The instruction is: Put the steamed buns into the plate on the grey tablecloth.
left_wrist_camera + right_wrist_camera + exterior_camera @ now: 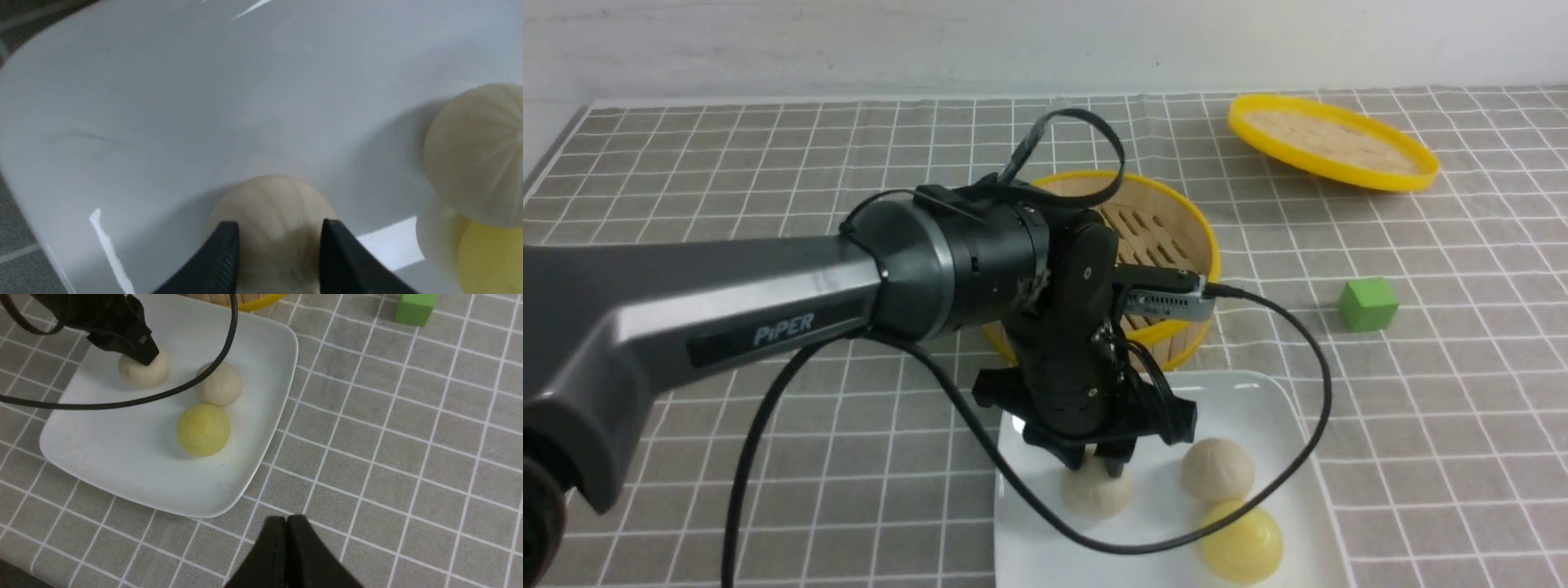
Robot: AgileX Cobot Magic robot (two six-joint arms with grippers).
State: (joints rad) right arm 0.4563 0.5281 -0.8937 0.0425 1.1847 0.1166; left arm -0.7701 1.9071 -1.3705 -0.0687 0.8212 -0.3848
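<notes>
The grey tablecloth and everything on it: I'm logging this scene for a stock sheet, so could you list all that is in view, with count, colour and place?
Tablecloth: one, grey with white grid, under everything
Plate: one, white, on the tablecloth
Beige buns: two, pale beige, on the plate
Yellow bun: one, yellow, on the plate, beside one beige bun
Steamer basket: one, bamboo with yellow rim, beyond the plate
Lid: one, tan with yellow rim, far right
Cube: one, green, right of the basket
Wall: one, whitish, behind the tablecloth
Left arm: one, black and grey, over plate and basket
Left hand: one, black, at a beige bun
Right hand: one, black, shut
</notes>
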